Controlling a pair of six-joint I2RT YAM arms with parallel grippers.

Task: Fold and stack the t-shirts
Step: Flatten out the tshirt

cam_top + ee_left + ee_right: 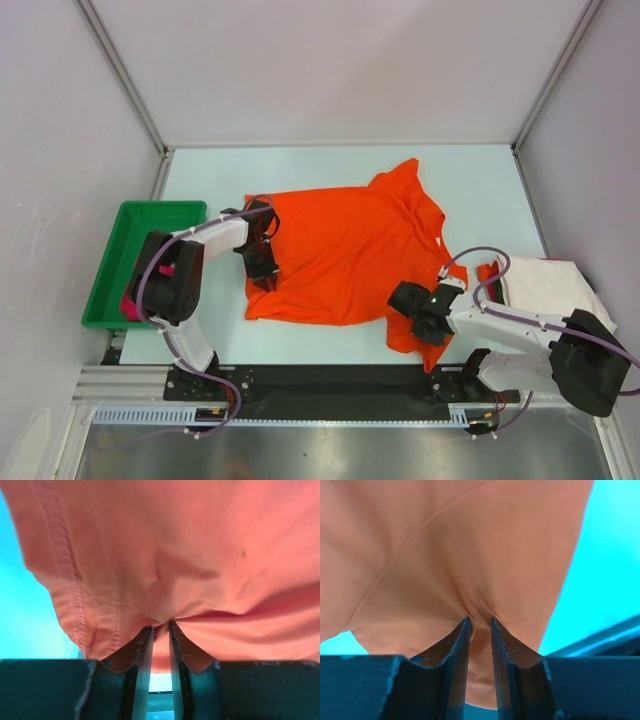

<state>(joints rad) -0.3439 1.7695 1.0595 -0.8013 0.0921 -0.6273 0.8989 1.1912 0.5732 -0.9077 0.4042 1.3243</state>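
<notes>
Right fingers (457,650): narrowed, pinching near-right edge of orange t-shirt (350,245), presumably to lift a fold. Left fingers (142,655): pinching its left hem likewise. Off-white t-shirt (548,285): beside its right, folded, on top of the stack.

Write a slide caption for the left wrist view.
Left hand pinching a bunched fold of the orange t-shirt beside its stitched hem, with the light blue table showing at the left.

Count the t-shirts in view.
3. Orange shirt spread in the middle; off-white shirt at far right; pink shirt in the tray, mostly hidden by the left arm. Others may be hidden.
</notes>
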